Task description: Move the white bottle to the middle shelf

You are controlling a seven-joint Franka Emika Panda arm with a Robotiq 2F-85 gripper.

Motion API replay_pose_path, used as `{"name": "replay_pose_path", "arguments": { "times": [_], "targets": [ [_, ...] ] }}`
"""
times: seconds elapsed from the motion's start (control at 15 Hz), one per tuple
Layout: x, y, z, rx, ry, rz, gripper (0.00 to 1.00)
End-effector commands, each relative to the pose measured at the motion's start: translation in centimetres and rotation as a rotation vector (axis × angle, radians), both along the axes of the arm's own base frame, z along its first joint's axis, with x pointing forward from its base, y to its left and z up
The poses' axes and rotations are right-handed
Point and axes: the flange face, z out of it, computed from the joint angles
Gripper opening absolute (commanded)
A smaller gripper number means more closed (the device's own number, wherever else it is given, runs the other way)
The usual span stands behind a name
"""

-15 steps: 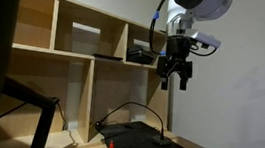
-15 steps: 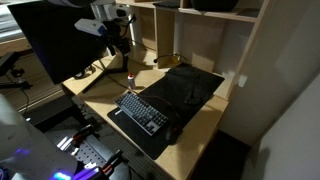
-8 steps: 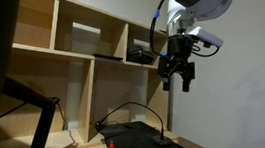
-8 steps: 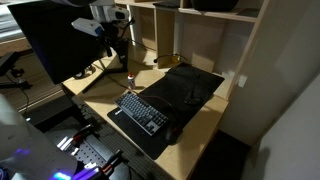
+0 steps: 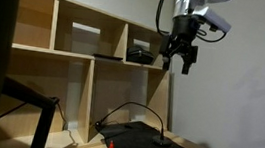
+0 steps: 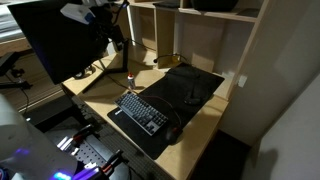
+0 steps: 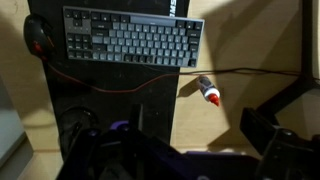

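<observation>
White bottle (image 7: 207, 89), red-capped, sits on the wooden desk (image 7: 245, 45) — keyboard (image 7: 130, 40) near it, gripper (image 5: 179, 63) high above it, jaws spread with nothing between them.

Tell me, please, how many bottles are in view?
1. The bottle is on the desk, just off the mat's edge, by the cable. Others could be hidden inside the shelves.

Below the matt black gripper (image 5: 178, 65), the white bottle (image 7: 206, 90) reads as smooth plastic; the mat (image 7: 100, 100) beside it is matt black; level with the gripper, the middle shelf (image 5: 74, 53), pale smooth wood
</observation>
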Motion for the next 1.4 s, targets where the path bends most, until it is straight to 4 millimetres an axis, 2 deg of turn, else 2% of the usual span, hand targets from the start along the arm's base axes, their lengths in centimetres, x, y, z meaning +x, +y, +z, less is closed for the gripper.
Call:
{"name": "replay_pose_path", "arguments": {
  "times": [0.0, 0.07, 0.13, 0.2, 0.27, 0.33, 0.4, 0.47, 0.6, 1.0, 1.07, 1.13, 1.2, 1.33],
  "targets": [
    [-6.4, -1.0, 7.0, -0.007, -0.206, -0.005, 1.00],
    [-8.3, -1.3, 9.1, 0.008, -0.273, -0.010, 1.00],
    [-4.8, -0.5, 7.2, 0.004, -0.191, -0.006, 1.00],
    [-6.6, -0.7, 9.1, 0.008, -0.244, -0.010, 1.00],
    [-8.0, -0.9, 10.2, 0.011, -0.276, -0.012, 1.00],
    [-6.6, -0.8, 8.1, -0.021, -0.223, -0.026, 1.00],
    [-4.7, -0.2, 4.6, -0.008, -0.148, -0.031, 1.00],
    [-4.5, 0.2, 3.3, 0.006, -0.111, -0.042, 1.00],
    [-2.7, 1.8, -1.1, 0.028, -0.015, -0.036, 1.00],
    [5.0, 7.5, -12.7, 0.085, 0.019, -0.116, 1.00],
    [2.3, 6.0, -9.7, 0.052, -0.003, -0.085, 1.00],
    [3.0, 6.5, -11.3, 0.052, 0.011, -0.086, 1.00],
    [3.2, 6.6, -11.7, 0.052, 0.022, -0.086, 1.00],
    [3.1, 6.3, -10.7, 0.056, 0.004, -0.090, 1.00]
  ]
}}
